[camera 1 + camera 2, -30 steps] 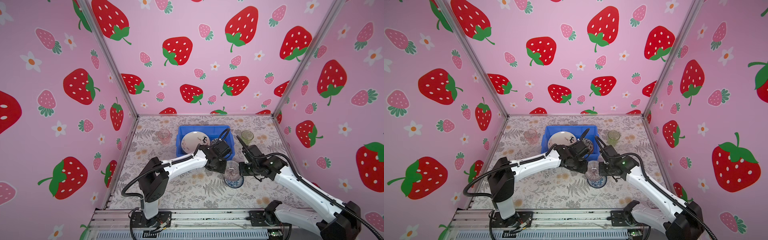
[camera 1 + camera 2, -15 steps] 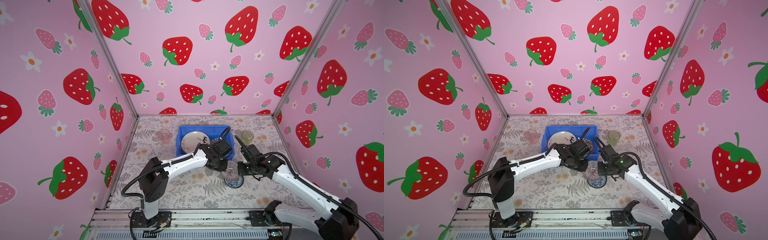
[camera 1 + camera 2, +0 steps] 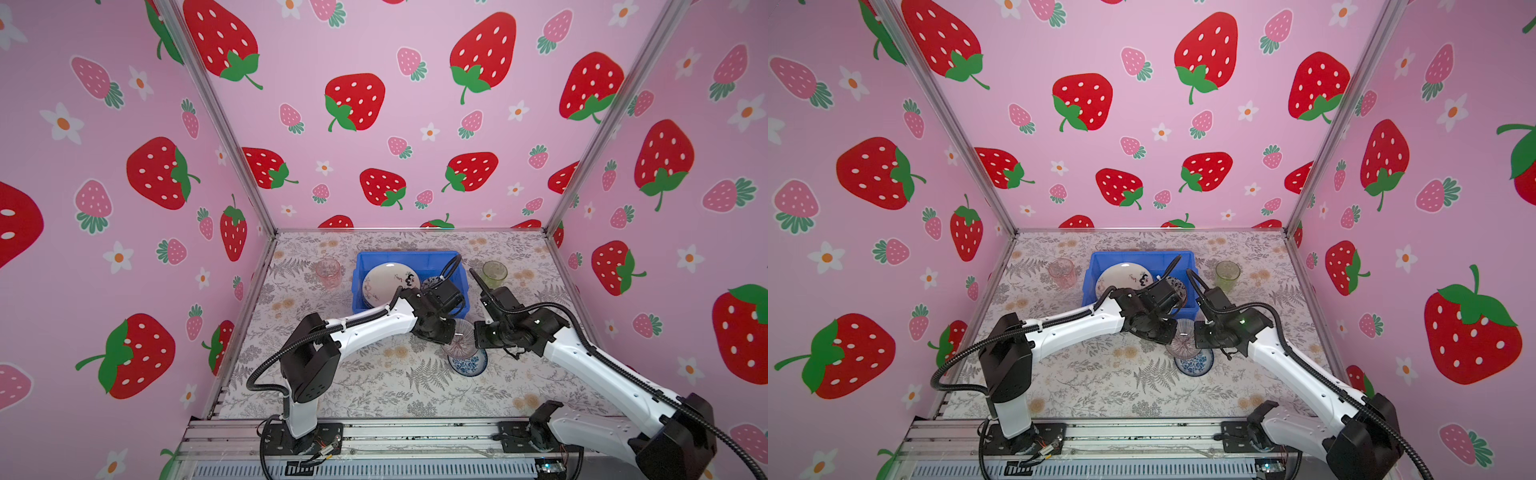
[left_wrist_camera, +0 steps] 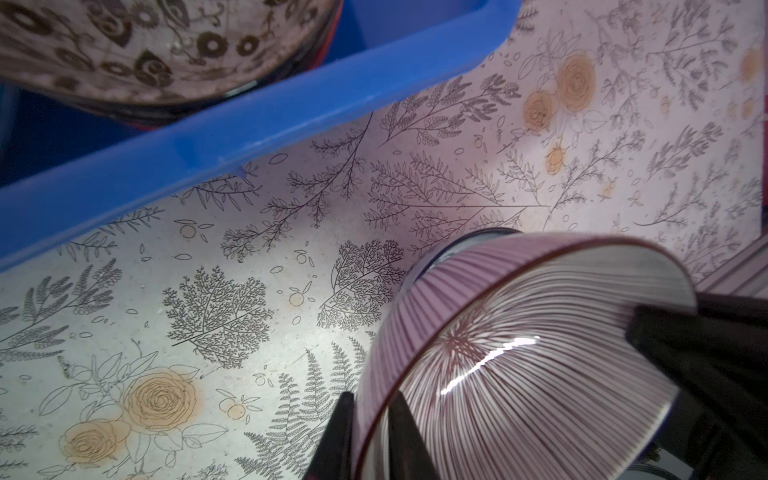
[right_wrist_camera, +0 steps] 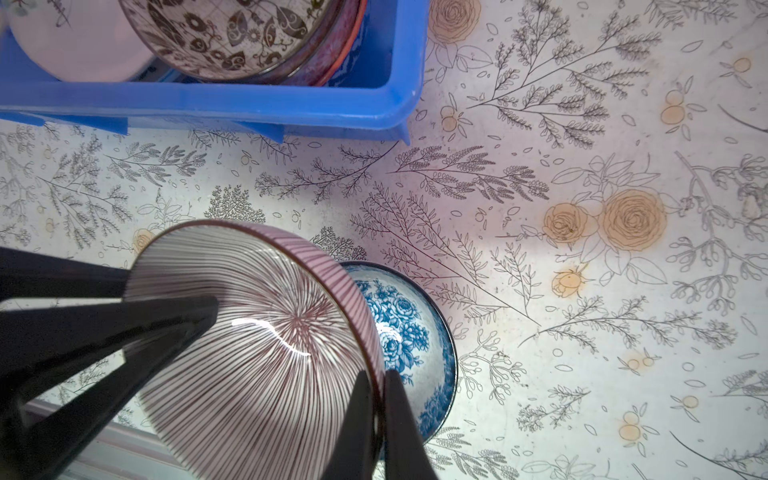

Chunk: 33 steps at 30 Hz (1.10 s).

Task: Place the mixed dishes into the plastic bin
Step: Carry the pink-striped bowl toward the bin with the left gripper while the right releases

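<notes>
The left gripper (image 4: 371, 405) is closing on the rim of the purple-striped ceramic bowl (image 4: 519, 374); the right gripper (image 5: 376, 382) is clamped on the opposite rim. The bowl hangs tilted just outside the near wall of the bright blue plastic bin (image 5: 249, 104), over a blue-and-white floral bowl (image 5: 407, 332). Best that one pincer lets go fully before the other lifts it over that wall, clear of the black-and-white patterned bowl (image 5: 232, 37) inside.

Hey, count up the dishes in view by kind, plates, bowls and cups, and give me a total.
Plates: 1, the white plate; more beneath cannot be told.
Bowls: 4: black-white bowl, orange bowl under it, purple bowl, blue-white bowl.
Cups: 2: pink cup, green cup.
Total: 7.
</notes>
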Motion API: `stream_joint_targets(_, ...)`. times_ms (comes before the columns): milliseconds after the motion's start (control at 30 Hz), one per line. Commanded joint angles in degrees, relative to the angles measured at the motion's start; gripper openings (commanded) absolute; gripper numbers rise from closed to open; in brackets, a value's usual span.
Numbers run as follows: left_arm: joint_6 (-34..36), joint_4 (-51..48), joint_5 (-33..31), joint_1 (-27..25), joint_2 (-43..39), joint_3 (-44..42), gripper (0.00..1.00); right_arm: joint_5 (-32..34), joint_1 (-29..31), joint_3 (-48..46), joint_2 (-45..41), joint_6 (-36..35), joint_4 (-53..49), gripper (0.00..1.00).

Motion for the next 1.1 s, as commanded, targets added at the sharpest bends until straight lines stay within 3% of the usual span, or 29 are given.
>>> stream_joint_targets(0, 0.07, -0.50, 0.30, -0.15, 0.53, 1.87, 0.14, -0.55, -0.23, 2.31, -0.12, 0.03, 1.37, 0.03)
stream_joint_targets(200, 0.33, -0.88, 0.02, -0.20, -0.03, 2.09, 0.00, -0.44, -0.22, 2.13, -0.80, 0.11, 1.28, 0.06)
stream_joint_targets(500, 1.51, -3.21, -0.44, 1.29, -1.84, 3.67, 0.00, -1.10, -0.22, 1.71, -4.23, 0.47, 2.20, 0.30)
stream_joint_targets(733, 2.76, -5.16, -1.20, 3.70, -4.99, 6.05, 0.00, -1.27, -0.21, 0.57, -8.67, 1.25, 2.83, 0.42)
stream_joint_targets(1067, 3.38, -5.83, -0.71, 11.98, -5.85, 10.46, 0.00, -2.23, -0.30, -2.43, -15.32, 2.87, 3.16, 0.66)
